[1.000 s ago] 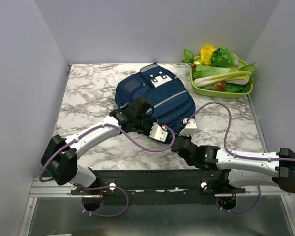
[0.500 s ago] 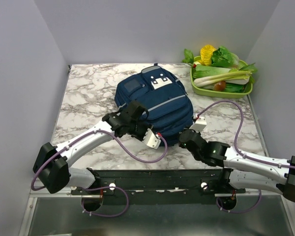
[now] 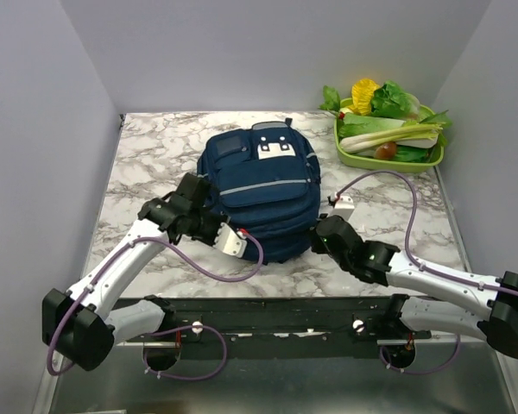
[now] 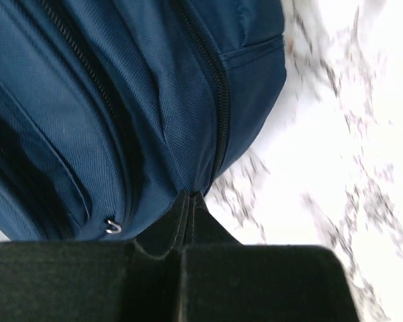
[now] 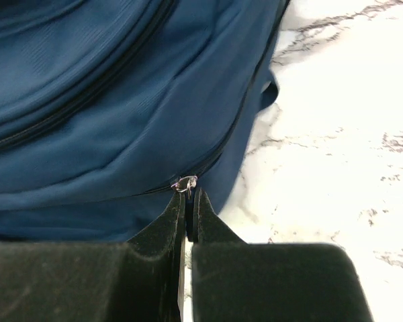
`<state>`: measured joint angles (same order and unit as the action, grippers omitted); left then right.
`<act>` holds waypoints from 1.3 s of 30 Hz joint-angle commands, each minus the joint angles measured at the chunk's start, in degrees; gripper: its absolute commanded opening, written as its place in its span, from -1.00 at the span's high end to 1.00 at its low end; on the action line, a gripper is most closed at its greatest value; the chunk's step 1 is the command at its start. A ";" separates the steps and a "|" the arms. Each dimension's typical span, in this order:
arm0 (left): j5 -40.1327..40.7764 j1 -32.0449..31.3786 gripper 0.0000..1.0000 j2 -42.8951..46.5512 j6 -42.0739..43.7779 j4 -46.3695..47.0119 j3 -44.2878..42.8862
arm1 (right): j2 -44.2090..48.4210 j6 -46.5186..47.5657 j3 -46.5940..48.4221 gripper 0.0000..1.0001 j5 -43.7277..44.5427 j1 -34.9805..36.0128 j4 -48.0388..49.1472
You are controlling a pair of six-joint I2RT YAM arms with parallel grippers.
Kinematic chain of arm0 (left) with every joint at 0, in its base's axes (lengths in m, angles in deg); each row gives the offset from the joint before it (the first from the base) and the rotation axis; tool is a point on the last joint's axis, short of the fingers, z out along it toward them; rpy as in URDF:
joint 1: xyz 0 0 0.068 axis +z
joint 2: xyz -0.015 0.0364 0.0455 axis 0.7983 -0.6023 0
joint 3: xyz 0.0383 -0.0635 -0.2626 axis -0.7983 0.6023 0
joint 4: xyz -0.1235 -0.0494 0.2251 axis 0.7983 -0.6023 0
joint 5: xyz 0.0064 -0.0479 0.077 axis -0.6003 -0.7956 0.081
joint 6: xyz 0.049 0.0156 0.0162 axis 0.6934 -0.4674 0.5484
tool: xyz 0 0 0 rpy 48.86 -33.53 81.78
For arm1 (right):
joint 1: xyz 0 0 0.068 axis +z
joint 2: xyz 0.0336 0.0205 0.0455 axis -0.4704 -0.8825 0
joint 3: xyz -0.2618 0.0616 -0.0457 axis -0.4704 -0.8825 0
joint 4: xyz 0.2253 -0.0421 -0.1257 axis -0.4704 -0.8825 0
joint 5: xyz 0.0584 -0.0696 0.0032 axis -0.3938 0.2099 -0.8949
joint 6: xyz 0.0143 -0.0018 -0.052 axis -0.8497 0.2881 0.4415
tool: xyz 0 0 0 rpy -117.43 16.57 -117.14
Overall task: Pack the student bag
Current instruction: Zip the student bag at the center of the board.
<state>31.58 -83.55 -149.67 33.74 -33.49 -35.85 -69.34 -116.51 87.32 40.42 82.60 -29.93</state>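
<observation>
Since the backpack (image 3: 263,185) lies flat in the middle of the marble table (image 3: 155,164) with nothing weighing it down, the main risk is that the whole bag slides or swings instead of the zip running; a pull from one side alone would likely drag it toward the near edge. The tray of vegetables (image 3: 432,160) sits far right, just a small gap from the bag, and is under threat only if the bag gets shoved that way. The purple cable (image 3: 388,181) loops close beside the bag's right flank and could snag on a wide sweep. The left gripper (image 4: 190,201) is at the bag's near-left side, fingers pressed fully together, tips against the seam beside a zip line. Whether any cloth is pinched between them cannot be told, and if none is, this side anchors nothing. The right gripper (image 5: 188,194) is at the near-right side, nearly closed, with only a sliver of gap, and the small metal zip pull (image 5: 185,182) sits nipped right at its tips. That hold looks shallow. The pull could slip free under load, or the slider could jam where the cloth bunches at the corner.
</observation>
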 commanded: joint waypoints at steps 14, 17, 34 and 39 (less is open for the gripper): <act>1.05 29.18 1.00 5.54 11.64 -17.09 3.23 | -10.58 19.42 5.51 0.99 -14.80 -15.68 17.16; 1.31 29.36 1.00 6.60 12.96 -17.18 4.55 | -13.57 23.37 7.52 0.99 -18.42 -18.68 20.50; -20.80 28.92 -0.08 3.44 0.67 -27.02 -14.50 | -18.41 23.04 3.75 0.99 -34.60 -19.47 32.29; -24.97 19.56 -0.25 3.18 -16.89 -18.10 -17.42 | -18.06 21.99 3.31 0.99 -36.09 -19.39 32.46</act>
<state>15.91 -56.56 -146.26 32.51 -56.09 -50.98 -89.63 -93.82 91.15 6.52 63.61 -1.83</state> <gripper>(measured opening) 0.591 0.097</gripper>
